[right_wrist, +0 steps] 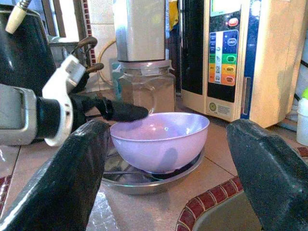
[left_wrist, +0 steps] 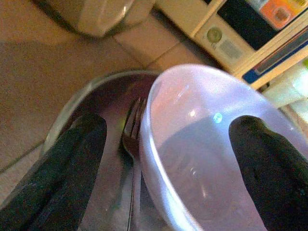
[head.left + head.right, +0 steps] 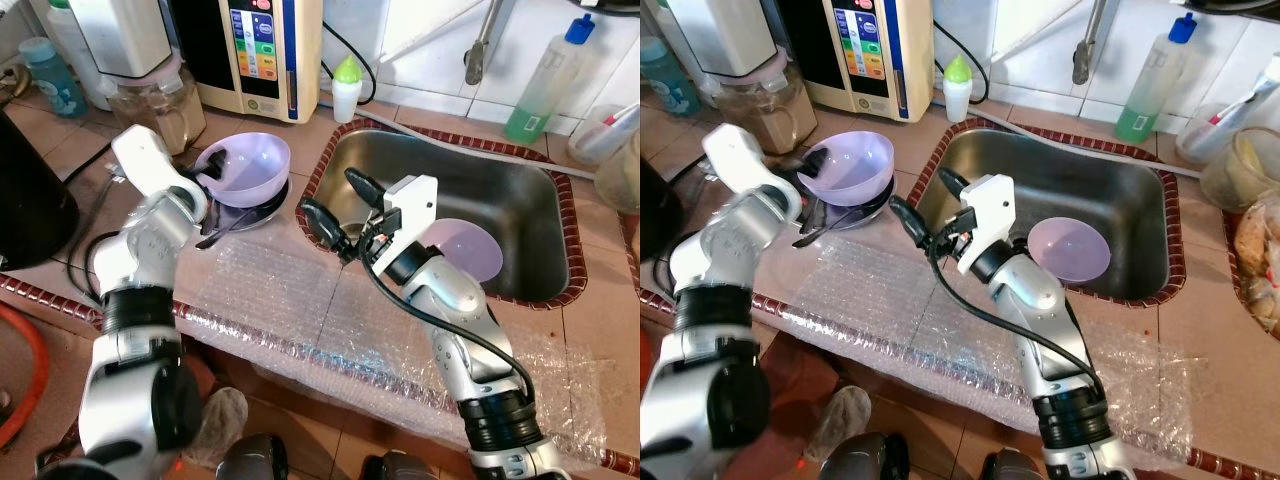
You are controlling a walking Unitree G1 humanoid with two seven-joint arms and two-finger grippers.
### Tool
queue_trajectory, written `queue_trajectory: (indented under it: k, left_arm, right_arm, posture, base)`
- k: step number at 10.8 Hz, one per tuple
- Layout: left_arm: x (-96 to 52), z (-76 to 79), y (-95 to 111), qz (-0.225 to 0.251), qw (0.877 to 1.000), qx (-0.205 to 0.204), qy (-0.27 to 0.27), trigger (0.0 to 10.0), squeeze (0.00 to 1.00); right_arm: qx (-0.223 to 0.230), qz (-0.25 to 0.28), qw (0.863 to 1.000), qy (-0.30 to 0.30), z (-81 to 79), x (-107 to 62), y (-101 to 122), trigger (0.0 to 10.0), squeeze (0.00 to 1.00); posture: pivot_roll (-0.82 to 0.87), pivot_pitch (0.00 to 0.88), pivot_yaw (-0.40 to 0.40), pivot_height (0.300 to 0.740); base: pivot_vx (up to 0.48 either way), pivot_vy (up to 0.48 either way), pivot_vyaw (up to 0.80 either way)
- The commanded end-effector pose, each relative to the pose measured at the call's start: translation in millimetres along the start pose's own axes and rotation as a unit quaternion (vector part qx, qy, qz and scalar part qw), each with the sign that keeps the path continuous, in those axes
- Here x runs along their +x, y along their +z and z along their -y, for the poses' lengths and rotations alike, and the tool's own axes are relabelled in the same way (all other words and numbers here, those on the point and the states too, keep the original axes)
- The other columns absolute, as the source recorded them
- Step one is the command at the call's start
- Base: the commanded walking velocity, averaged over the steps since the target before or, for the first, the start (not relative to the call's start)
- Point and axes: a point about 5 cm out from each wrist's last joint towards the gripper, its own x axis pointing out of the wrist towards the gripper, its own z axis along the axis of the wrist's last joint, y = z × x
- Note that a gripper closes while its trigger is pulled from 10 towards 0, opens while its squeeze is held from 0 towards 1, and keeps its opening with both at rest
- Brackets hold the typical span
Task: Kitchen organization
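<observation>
You're looking at a glossy lilac plastic bowl (image 3: pixel 247 166) sitting on a shiny metal plate (image 1: pixel 144 180), beside crinkly clear bubble wrap (image 3: pixel 290 300).

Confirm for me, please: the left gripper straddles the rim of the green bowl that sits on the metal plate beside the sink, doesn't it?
Not quite: the bowl is lilac, not green, as the left wrist view shows. The left gripper does straddle its rim, and it sits on the metal plate beside the sink.

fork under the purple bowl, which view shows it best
The left wrist view: the fork lies close up in the steel plate, tines clear beside the bowl. In the eye views it is a thin dark handle poking out left of the plate; the right wrist view hardly shows it.
</observation>
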Motion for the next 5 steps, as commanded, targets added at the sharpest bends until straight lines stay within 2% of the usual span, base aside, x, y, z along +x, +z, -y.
queue_trajectory:
  k: [1,2,3,5]
  left_arm:
    - [1.6,-3.0,2.4,-0.011,1.0,-0.007,0.007,10.0,0.0]
    - [3.2,-6.9,-2.1,-0.023,1.0,-0.015,0.011,3.1,0.0]
    - [3.6,-7.0,-3.1,-0.029,0.999,-0.022,0.007,0.0,0.0]
    - [5.1,-5.0,-5.5,-0.041,0.998,-0.044,-0.01,0.0,0.0]
  right_arm:
    - [-0.002,0.004,1.0,0.006,-3.9,-0.2,2.2,10.0,0.0]
    - [-0.004,0.003,1.0,0.011,-5.7,-0.1,1.8,10.0,0.0]
    - [-0.004,0.003,1.0,0.012,-5.8,0.0,1.9,10.0,0.0]
    - [-0.005,0.003,1.0,0.012,-6.0,1.3,1.6,10.0,0.0]
  posture:
    - [-0.07,0.045,0.073,0.74]
    - [-0.07,0.044,0.075,0.74]
    - [-0.07,0.044,0.076,0.74]
    - [-0.06,0.04,0.077,0.74]
  base:
    - [0.0,0.0,0.0]
    - [0.0,0.0,0.0]
    - [0.0,0.0,0.0]
    - [0.0,0.0,0.0]
